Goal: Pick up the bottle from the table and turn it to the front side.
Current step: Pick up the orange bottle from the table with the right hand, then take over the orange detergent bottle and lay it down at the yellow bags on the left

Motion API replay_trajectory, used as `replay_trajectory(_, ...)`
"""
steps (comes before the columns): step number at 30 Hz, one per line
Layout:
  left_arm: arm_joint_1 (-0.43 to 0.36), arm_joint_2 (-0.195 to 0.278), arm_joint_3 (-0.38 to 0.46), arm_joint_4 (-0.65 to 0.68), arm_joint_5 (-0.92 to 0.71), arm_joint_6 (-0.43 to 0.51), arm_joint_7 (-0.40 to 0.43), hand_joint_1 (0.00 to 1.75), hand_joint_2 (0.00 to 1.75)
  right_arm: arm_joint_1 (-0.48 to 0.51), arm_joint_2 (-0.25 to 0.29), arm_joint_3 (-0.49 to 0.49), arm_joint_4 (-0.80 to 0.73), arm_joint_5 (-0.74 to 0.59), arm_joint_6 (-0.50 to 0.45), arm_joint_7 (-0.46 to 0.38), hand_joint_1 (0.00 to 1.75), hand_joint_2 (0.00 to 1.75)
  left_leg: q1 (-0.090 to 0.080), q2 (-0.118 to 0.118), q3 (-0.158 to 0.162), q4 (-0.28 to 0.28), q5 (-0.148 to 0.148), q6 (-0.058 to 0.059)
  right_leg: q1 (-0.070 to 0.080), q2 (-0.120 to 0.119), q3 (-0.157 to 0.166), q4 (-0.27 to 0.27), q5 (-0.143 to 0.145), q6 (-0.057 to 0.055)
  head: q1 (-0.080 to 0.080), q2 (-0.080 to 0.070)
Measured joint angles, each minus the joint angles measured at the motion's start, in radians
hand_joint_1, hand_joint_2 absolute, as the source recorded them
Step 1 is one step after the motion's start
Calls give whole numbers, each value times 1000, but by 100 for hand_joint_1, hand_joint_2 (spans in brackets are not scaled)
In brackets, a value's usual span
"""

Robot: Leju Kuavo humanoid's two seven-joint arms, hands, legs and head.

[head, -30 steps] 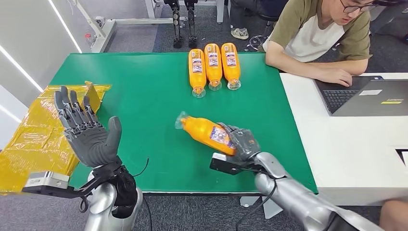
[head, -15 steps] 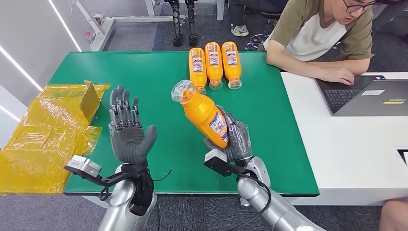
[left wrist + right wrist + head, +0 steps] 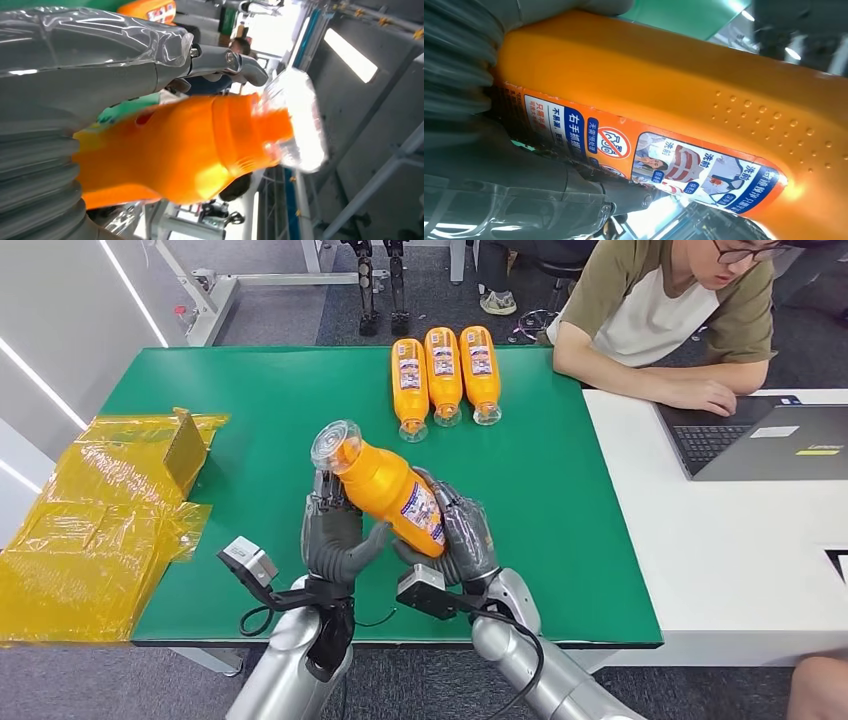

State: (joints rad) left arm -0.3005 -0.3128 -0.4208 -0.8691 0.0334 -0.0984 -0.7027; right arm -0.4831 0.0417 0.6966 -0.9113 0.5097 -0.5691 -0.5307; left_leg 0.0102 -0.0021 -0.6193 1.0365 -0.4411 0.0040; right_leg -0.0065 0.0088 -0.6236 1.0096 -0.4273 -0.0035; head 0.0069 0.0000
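Head view: orange bottle (image 3: 385,485) lifted off green table (image 3: 250,420), tilted, clear cap up-left; right hand (image 3: 462,535) wrapped round lower body w/ label; left hand (image 3: 335,535) cupping other side, thumb touching; mid-turn step; next needs regrip/rotate so front label faces out.

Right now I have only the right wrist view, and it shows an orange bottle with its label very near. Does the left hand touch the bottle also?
Observer: Yes. In the head view the left hand holds the bottle opposite the right hand.
Operator: Is the bottle on the table?
Observer: No, it is lifted above the green table, tilted, with its clear cap uppermost.
Operator: Are other bottles near?
Observer: Three more bottles lie in a row at the far edge, apart from it.
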Motion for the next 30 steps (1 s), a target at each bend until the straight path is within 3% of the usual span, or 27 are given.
replay_trajectory(5, -14, -5, -1, 31, -2, -6, 0, 0, 175, -1, 7, 4, 2, 2, 31, -2, 175, 175, 0, 0, 0, 0, 0, 0, 0, 0, 0, 0, 0, 0, 0, 0)
replay_trajectory(18, -13, -6, 41, 55, -26, -3, 1, 0, 175, -88, 7, 50, 115, 105, 298, 98, 175, 175, 0, 0, -1, 0, 0, 0, 0, 0, -1, 0, 0, 0, 0, 0)
replay_trajectory(30, -9, -6, 73, 55, -49, -2, 2, 0, 175, -54, -19, 57, 123, 186, 368, 124, 175, 175, 0, 0, -3, 0, 0, 0, 0, 0, -3, 0, 0, 0, 0, 0)
